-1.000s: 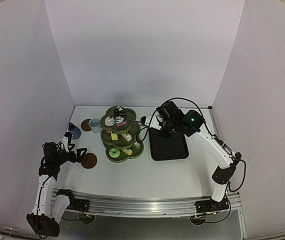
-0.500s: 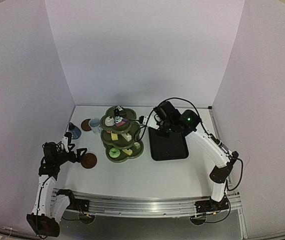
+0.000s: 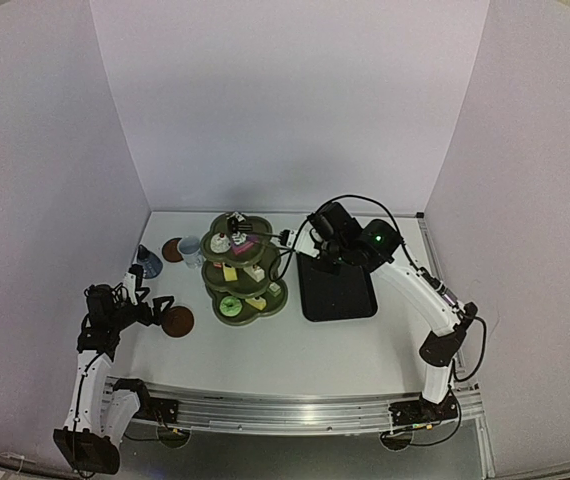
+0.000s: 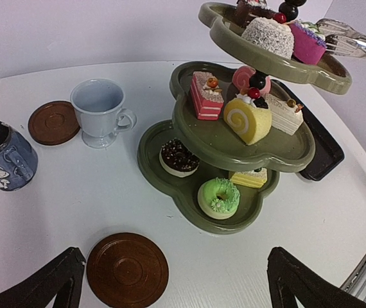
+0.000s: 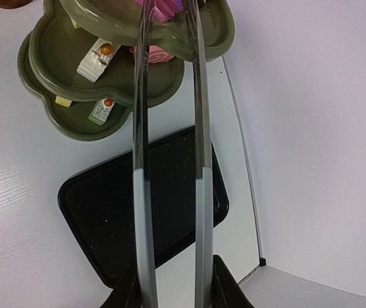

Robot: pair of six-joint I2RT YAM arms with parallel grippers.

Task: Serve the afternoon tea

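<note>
Olive-green 3-tier scalloped stand [image 4: 189, 192], every tier loaded; right gripper [image 5: 173, 289] clamps metal tongs [image 5: 140, 160], tips out front beside top-tier pink cake [image 4: 308, 46]; left gripper [image 4: 176, 276] spread wide, empty

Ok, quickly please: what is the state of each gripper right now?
Left gripper: open, holding nothing.
Right gripper: closed on the tongs.
</note>
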